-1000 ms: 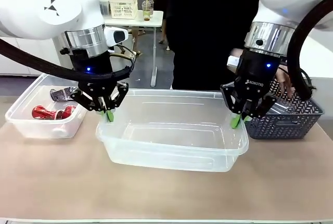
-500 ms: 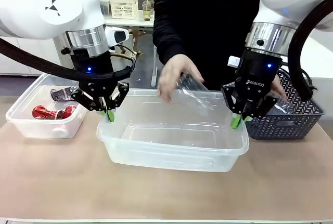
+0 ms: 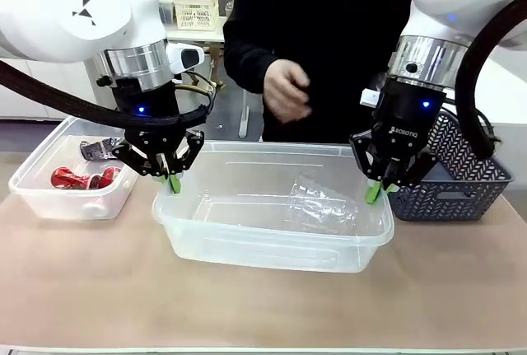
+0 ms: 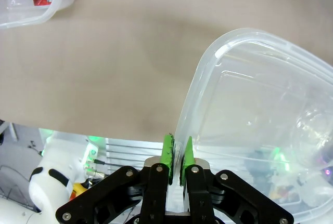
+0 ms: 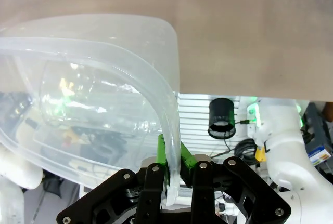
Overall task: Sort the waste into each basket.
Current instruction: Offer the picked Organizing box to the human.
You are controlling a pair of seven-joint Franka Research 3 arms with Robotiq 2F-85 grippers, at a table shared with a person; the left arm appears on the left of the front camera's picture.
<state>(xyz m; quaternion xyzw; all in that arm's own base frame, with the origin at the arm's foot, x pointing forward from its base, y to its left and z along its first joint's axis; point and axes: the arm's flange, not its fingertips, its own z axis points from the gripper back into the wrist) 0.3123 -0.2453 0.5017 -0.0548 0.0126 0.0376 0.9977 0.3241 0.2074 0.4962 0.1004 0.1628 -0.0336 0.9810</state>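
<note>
The large clear rectangular plastic tub (image 3: 247,244) hangs above the middle of the beige table (image 3: 263,314), and both arms hold it by its rolled rim. The left gripper (image 3: 173,182) is clamped on the rim at the tub's left near corner; in the left wrist view the green pads (image 4: 167,152) pinch the thin wall between them. The right gripper (image 3: 375,191) is clamped on the rim at the tub's right end, and the right wrist view shows its pads (image 5: 163,154) closed over the rim. A crumpled clear plastic bottle (image 3: 323,205) lies inside this tub, toward its right half. A second clear plastic tub (image 3: 49,200) at the table's left holds crushed red cans (image 3: 72,179) and a crushed dark silver can (image 3: 99,149). A dark grey lattice-walled plastic basket (image 3: 461,194) stands just beside the right gripper. The person's hand (image 3: 286,91) is raised above the far rim, touching nothing.
</note>
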